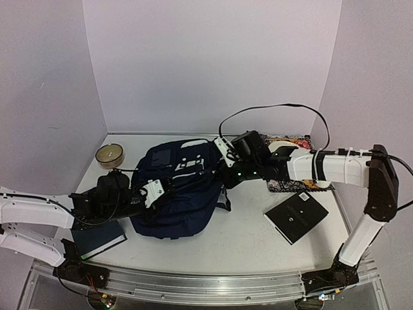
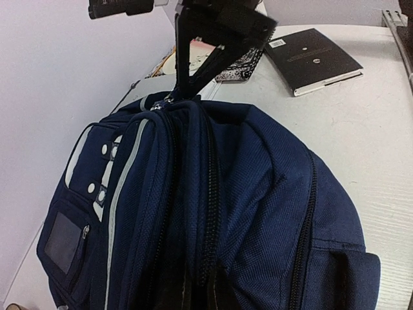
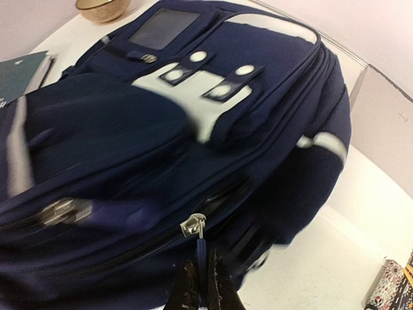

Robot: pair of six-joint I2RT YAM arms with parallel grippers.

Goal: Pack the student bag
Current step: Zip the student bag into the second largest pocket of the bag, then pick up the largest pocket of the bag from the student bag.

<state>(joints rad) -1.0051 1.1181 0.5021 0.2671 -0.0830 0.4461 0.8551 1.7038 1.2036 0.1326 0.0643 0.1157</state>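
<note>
White table [image 1: 245, 248] (student bag [image 1: 177, 187] at centre) within pale lilac walls [image 1: 213, 58]

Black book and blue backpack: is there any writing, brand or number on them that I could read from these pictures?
Black book: a line of pale print and a small round mark on the cover, too small to read.
White label on its corner: too small to read.
Student bag: no lettering visible; its white patches show only studs.
</note>
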